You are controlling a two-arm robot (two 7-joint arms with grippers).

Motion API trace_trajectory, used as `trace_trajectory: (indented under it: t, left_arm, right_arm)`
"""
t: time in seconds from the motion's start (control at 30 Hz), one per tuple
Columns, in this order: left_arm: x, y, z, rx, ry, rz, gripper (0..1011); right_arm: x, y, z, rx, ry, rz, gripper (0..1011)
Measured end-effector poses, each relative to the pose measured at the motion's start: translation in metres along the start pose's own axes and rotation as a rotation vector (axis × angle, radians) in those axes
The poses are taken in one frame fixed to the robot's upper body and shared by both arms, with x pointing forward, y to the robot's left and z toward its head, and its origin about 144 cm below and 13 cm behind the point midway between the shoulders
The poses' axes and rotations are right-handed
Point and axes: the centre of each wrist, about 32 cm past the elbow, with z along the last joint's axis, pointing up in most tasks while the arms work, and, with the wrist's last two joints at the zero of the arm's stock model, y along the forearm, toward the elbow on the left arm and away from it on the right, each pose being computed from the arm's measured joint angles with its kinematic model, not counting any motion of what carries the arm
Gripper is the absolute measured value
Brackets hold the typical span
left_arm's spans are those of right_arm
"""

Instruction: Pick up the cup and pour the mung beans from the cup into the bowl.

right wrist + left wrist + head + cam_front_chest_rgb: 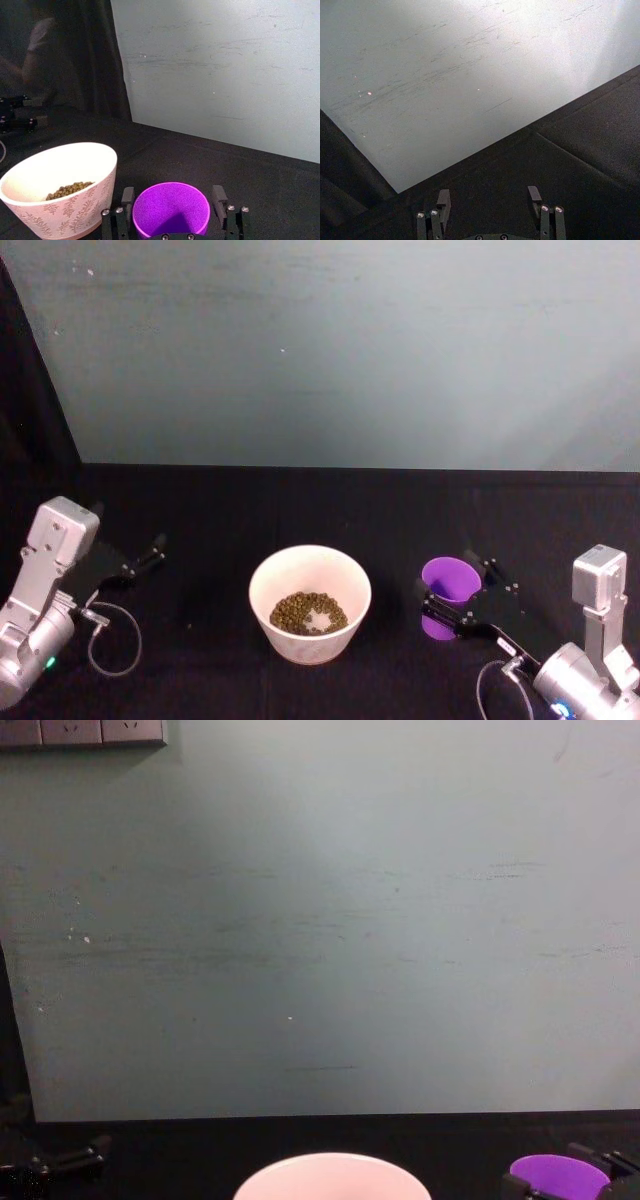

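Cup (449,583): upright on the table, right of the bowl (309,603), which holds beans (309,613); light, stiff, smooth plastic, best held mid-wall. Right gripper (448,598) straddles it, fingers parted, contact uncertain. Left gripper (150,553) parked open at far left.

Upright empty purple cup (449,580) just right of pinkish-white bowl (310,638) holding mung beans (309,613).

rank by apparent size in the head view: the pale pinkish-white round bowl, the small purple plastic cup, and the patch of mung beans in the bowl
1. The pale pinkish-white round bowl, clearly the widest.
2. The patch of mung beans in the bowl and the small purple plastic cup, between the right gripper's fingers, look about equally wide; I would not rank them.
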Motion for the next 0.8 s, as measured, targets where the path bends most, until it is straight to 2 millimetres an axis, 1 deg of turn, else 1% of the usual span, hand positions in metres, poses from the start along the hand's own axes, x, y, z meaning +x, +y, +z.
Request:
trace_trajectory:
  t: [0.03, 0.8]
  left_arm:
    - [0.0, 0.0, 0.0, 0.0, 0.0, 0.0, 1000]
    - [0.0, 0.0, 0.0, 0.0, 0.0, 0.0, 1000]
  right_arm:
    - [0.0, 0.0, 0.0, 0.0, 0.0, 0.0, 1002]
    - [-0.0019, -0.0006, 0.0028, 0.005, -0.016, 0.002, 1002]
